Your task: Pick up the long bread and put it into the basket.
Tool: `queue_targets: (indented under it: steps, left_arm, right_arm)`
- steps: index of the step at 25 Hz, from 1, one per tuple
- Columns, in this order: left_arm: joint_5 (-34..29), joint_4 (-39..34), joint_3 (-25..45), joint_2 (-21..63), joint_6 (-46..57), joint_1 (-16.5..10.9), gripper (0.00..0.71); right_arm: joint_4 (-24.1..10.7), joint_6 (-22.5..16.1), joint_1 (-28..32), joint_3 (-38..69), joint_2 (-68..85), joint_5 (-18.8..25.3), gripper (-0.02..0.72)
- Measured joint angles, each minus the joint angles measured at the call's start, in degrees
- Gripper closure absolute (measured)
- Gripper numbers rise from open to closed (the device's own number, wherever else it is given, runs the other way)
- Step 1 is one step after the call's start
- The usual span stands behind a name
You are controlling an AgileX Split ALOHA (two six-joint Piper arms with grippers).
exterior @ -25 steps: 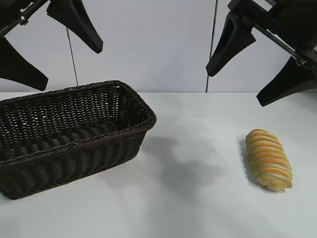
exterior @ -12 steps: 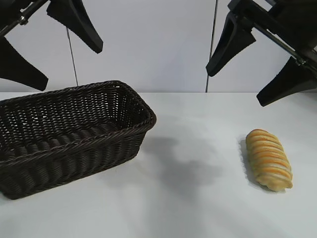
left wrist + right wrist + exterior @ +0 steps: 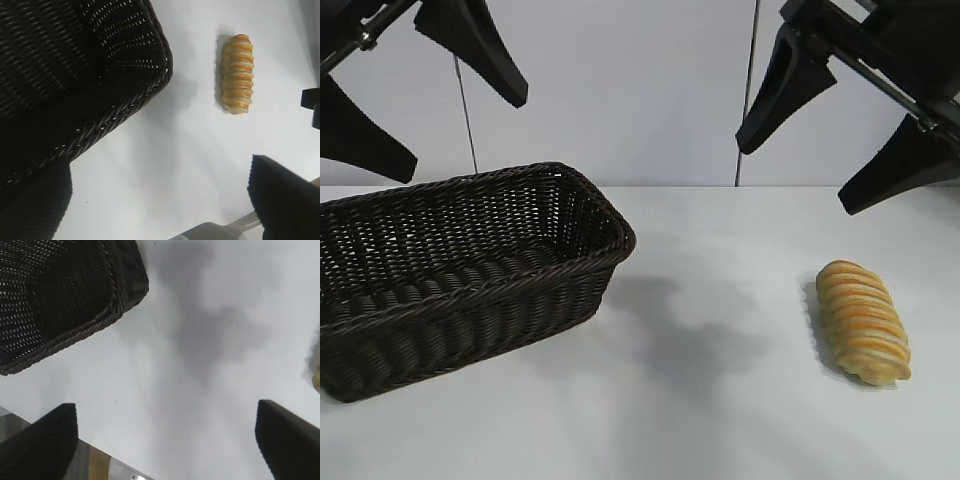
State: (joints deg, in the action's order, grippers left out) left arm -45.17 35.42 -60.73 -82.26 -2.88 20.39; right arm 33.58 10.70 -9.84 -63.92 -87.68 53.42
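Wide bare white table between basket and bread. Left gripper and right gripper hang high, jaws spread, empty. Pale wall behind.

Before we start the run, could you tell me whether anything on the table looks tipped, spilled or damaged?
Nothing stands out. The basket sits upright and empty, the long bread lies whole on the table apart from it, and the left gripper and right gripper hang open above.

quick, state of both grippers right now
left gripper: jaws open, holding nothing, up above the basket.
right gripper: jaws open, holding nothing, up above the long bread.
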Motion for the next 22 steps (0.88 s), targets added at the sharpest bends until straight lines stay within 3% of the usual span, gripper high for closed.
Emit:
queue_targets:
  steps: [22]
  left_arm:
    - [0.74, 0.00, 0.00, 0.00, -0.05, 0.00, 0.021]
  right_arm:
    - [0.00, 0.00, 0.00, 0.00, 0.00, 0.00, 0.020]
